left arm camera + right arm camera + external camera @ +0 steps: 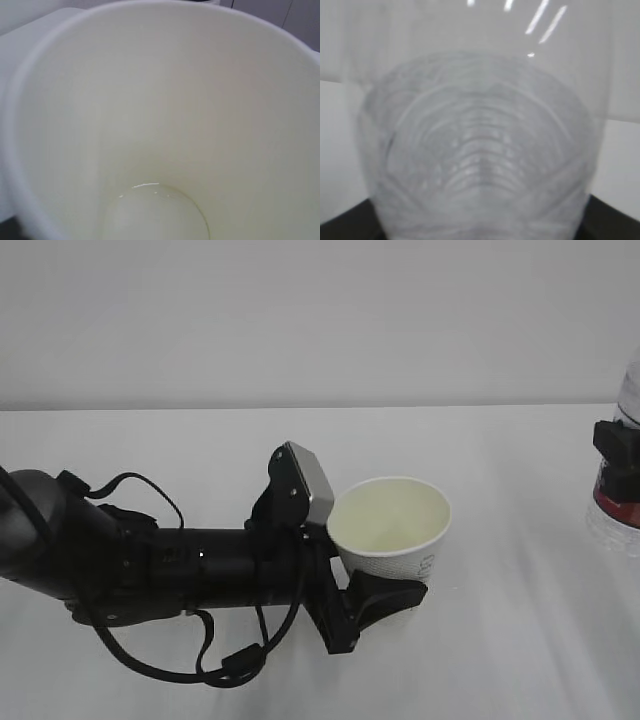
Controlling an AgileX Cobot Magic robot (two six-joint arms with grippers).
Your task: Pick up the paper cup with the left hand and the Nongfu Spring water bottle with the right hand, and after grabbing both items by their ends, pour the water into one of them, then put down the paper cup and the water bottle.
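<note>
The white paper cup [392, 522] with green lettering sits in my left gripper [385, 568], which is shut on its lower wall. One black finger [388, 596] shows in front; the other is hidden behind the cup. In the left wrist view the cup's cream inside [165, 100] fills the frame, with a thin glint of water [156, 212] at its bottom. At the far right edge, the Nongfu Spring water bottle [616, 502] with its red label stands in my right gripper [616, 448], which is shut on it. The right wrist view shows only its clear ribbed wall [477, 150].
The white table [500, 640] runs back to a plain pale wall. The left arm's cables [200, 665] loop low over the table at the front left. The bottle is cut off by the right edge of the exterior view.
</note>
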